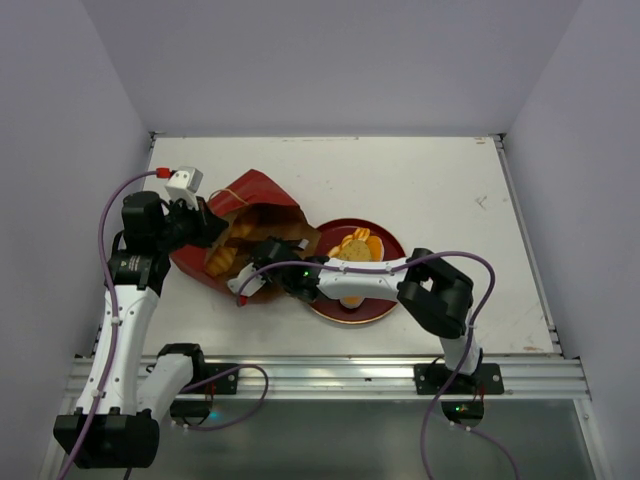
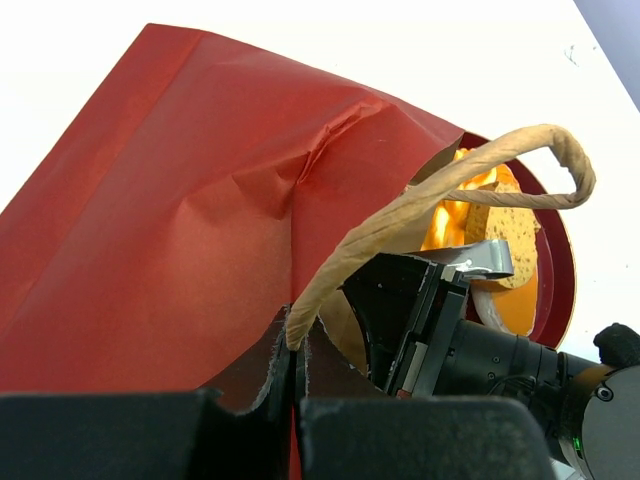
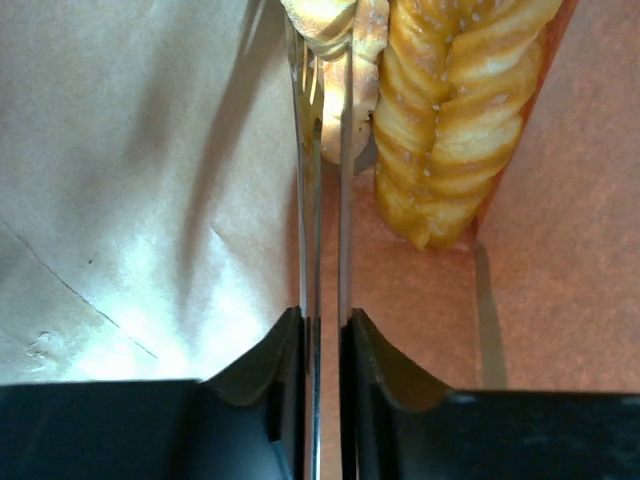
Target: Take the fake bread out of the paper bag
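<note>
Well, we are partway through. Some bread (image 1: 356, 245) already sits on the plate (image 1: 388, 238), which is at 3 o'clock from the bag (image 1: 265, 190). More bread is not out yet.

The bag lies on its side with its mouth open toward 4 o'clock, and we can see orange pieces inside it. Our left gripper (image 2: 297, 395) is pinched tight on the edge of the bag, right where the handle (image 2: 470, 170) comes out, and it holds the mouth up.

Our right gripper (image 3: 323, 70) is deep in the bag, reaching in from 3 o'clock. Its two fingers are very close together, and a pair of metal tongs is squeezed between them, with its tips at one pale bread. A twisted loaf (image 3: 455, 120) lies just beside it, at 2 o'clock in the wrist view.

So we think at least two pieces are left to pull out. If more hide deeper, we cannot tell.
</note>
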{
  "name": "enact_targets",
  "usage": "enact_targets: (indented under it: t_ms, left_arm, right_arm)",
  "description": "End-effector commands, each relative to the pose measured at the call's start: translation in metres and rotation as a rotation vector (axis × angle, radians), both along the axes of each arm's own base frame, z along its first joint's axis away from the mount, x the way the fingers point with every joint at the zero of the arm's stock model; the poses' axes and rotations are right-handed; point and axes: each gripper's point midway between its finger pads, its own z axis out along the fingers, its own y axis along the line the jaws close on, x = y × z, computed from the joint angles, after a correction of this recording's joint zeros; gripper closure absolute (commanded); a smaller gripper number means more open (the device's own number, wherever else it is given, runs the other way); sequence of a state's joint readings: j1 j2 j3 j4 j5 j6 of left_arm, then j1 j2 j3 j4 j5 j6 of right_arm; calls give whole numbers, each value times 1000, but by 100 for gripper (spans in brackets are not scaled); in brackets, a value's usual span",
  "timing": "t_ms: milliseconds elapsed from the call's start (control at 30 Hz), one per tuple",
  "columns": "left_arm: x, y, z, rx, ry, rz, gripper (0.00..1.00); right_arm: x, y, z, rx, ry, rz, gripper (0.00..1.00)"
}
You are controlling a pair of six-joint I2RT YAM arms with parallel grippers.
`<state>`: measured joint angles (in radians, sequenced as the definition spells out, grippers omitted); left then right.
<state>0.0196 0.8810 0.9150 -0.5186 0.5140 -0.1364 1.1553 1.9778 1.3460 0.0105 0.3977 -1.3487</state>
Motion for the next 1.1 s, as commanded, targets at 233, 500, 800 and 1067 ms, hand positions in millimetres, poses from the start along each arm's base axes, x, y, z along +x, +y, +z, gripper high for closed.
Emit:
enact_targets:
  t_ms: [233, 500, 800, 1067]
  left_arm:
    - [0, 4, 19, 19, -60, 5, 100]
    - [1, 2, 18, 8, -63, 0, 100]
    - [0, 5, 15, 21, -61, 14, 100]
    - [4, 8, 21, 26, -69, 36, 100]
  right_arm:
    - [1, -15, 42, 164, 100, -85, 100]
    - [-9, -45, 56, 205, 141, -126, 100]
    - [-21, -82, 79, 268, 163, -176, 100]
    - [-42, -132, 101, 299, 184, -224, 100]
